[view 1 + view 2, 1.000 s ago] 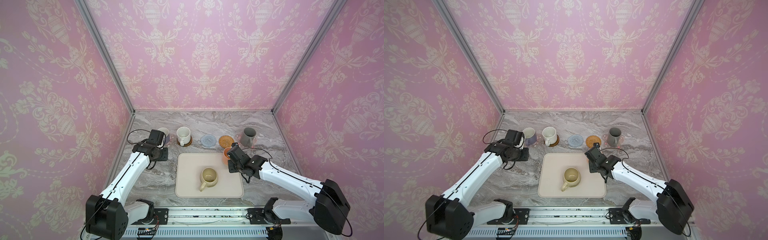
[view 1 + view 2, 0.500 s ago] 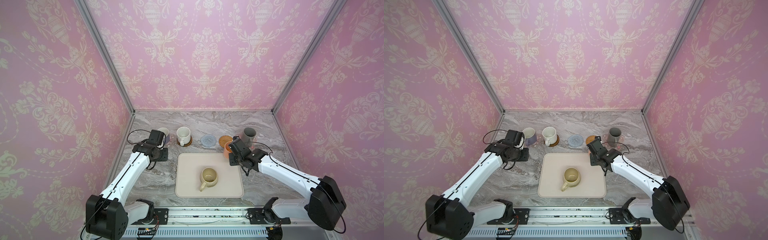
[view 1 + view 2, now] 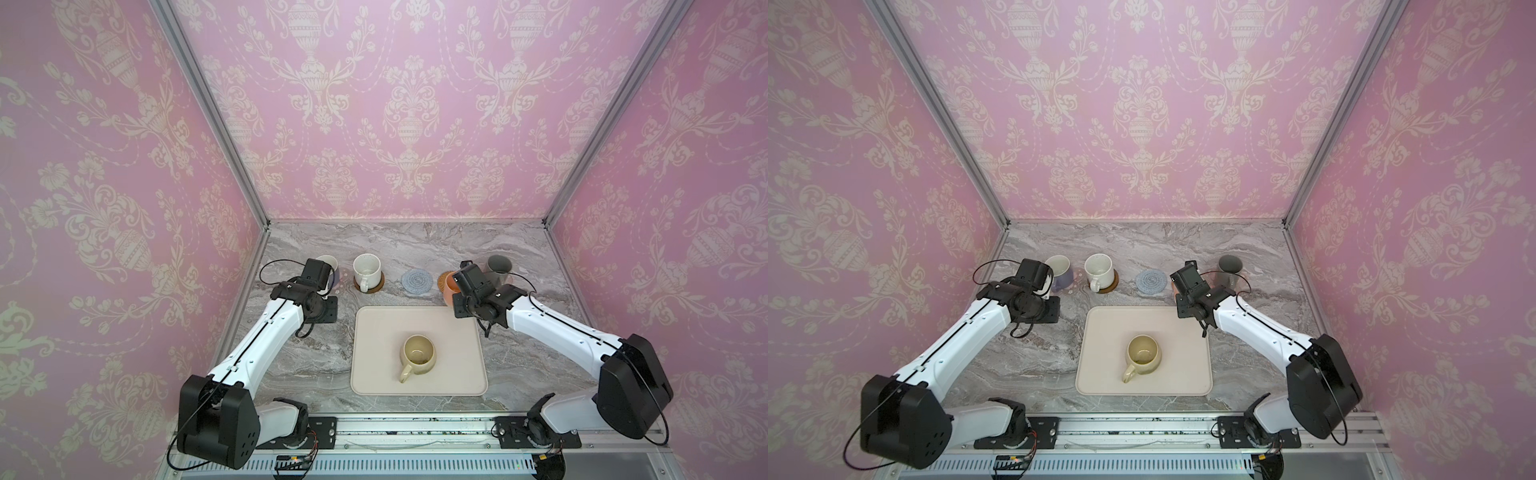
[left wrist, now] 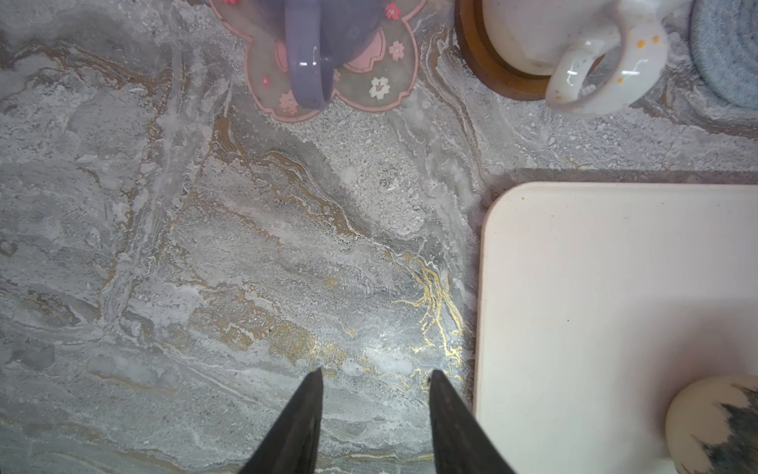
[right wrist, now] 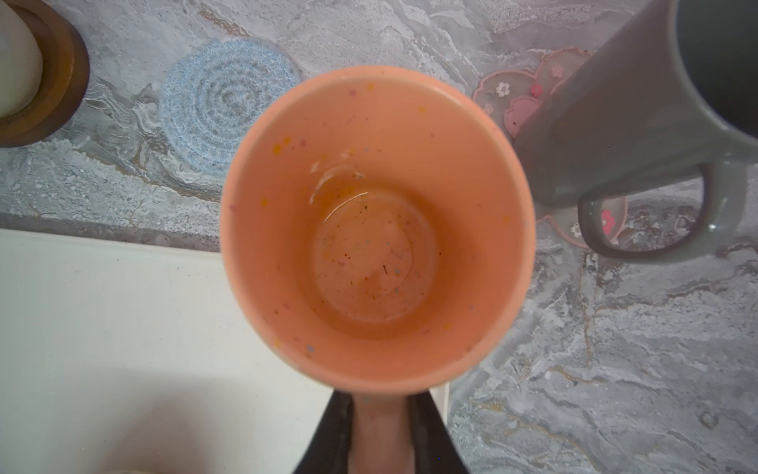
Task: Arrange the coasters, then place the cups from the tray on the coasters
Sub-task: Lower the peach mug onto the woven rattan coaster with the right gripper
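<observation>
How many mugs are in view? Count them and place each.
5. Lavender mug back left, white mug beside it, peach mug in the right jaws, grey mug back right, yellow mug on the tray. None seems hidden.

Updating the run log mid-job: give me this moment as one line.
right gripper: shut on peach mug handle | left gripper: open, empty | cream mug: on tray | blue coaster: bare
</observation>
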{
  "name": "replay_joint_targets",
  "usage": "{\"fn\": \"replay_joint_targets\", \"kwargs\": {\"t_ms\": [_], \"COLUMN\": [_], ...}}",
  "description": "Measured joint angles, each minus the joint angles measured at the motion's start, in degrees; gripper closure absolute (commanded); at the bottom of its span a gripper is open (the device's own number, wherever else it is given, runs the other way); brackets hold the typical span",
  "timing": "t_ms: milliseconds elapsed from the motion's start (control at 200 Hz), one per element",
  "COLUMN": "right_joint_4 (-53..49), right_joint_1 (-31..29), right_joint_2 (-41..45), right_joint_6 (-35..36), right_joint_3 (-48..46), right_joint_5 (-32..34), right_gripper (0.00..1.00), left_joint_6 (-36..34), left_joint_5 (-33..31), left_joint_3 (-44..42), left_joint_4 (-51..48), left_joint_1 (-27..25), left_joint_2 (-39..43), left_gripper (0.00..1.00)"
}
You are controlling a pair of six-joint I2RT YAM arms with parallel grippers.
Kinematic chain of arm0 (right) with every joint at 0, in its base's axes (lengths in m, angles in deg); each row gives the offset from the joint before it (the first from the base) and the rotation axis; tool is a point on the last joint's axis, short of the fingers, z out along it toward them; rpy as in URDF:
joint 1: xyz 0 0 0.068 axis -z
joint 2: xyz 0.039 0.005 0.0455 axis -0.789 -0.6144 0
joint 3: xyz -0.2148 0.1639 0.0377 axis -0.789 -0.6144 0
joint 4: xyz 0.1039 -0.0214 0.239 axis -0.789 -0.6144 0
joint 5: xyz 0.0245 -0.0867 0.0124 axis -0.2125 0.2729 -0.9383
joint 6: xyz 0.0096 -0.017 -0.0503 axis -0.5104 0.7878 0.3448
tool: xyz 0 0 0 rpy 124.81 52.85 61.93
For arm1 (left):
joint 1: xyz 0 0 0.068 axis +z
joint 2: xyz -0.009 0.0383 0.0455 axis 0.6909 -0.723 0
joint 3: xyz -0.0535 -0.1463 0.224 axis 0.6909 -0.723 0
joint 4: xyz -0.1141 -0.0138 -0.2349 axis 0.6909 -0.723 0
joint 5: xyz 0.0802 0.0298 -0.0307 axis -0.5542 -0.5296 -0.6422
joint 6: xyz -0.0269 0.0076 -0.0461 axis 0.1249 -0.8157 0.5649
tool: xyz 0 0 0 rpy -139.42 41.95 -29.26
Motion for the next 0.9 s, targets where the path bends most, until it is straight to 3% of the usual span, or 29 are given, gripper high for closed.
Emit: {"fn": "replay_joint_targets", "kwargs": {"t_ms": [901], "right_joint_4": [8.7], "right_joint_1": [5.7], "right_joint_2": [-7.8], "right_joint_6": [4.4], "right_joint_3": [3.6], "right_joint_5": [-0.5], "right_gripper": [1.00], "left_joint_6": [0.2], "left_joint_5": [-0.2], "left_joint_3": [0.4], "left_joint_4": [1.8], "left_joint_1": [0.0], "left_joint_2": [-3.8], "left_gripper": [0.55]}}
